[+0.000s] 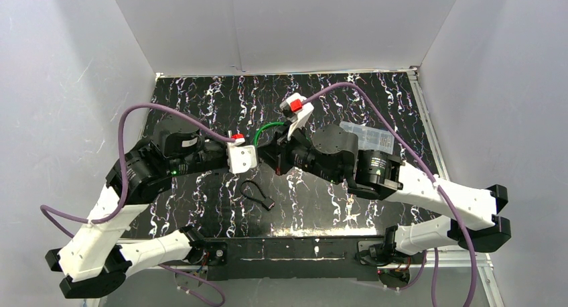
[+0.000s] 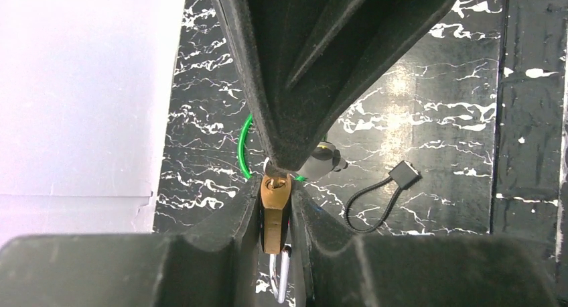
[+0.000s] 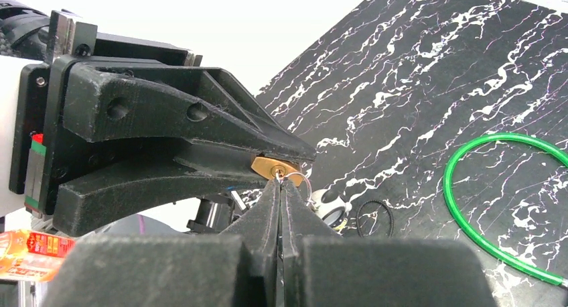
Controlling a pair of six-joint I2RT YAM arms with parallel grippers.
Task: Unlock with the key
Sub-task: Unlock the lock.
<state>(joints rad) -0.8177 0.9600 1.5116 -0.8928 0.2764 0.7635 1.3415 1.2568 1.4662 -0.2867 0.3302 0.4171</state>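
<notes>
Step in hand: key going into the lock, both held up off the worktop (image 2: 429,119).

- left gripper (image 2: 274,185): clamped on the brass padlock (image 2: 273,210), one finger on each flat side. Silver shackle points to the bottom edge of the left wrist view, so the keyway end faces up toward the other arm.
- right gripper (image 3: 280,185): fingers pinched together. A thin metal sliver, taken to be the key (image 3: 278,177), shows at its tips with a wire key ring (image 3: 303,179) just beside it. Most of the key is hidden by the pads.
- Relation: right gripper tip touches or nearly touches the padlock's top end, centre of both wrist views. I can't tell whether the blade is already in the keyway or only resting at its mouth, because the fingers hide the contact.
- Top view: the two wrists meet above the middle of the worktop, padlock hidden there.

Next move, my judgement: if not seated, line the blade up with the keyway and push straight in. Then the right wrist rolls to turn the key while the left gripper holds the body firm. Risk: a thin key slipping or twisting in the pinch, or the padlock pivoting between the pads.

Loose on the worktop, away from the action: green loop (image 2: 240,146) behind the padlock, and black cord loop (image 2: 405,175) left of centre.
</notes>
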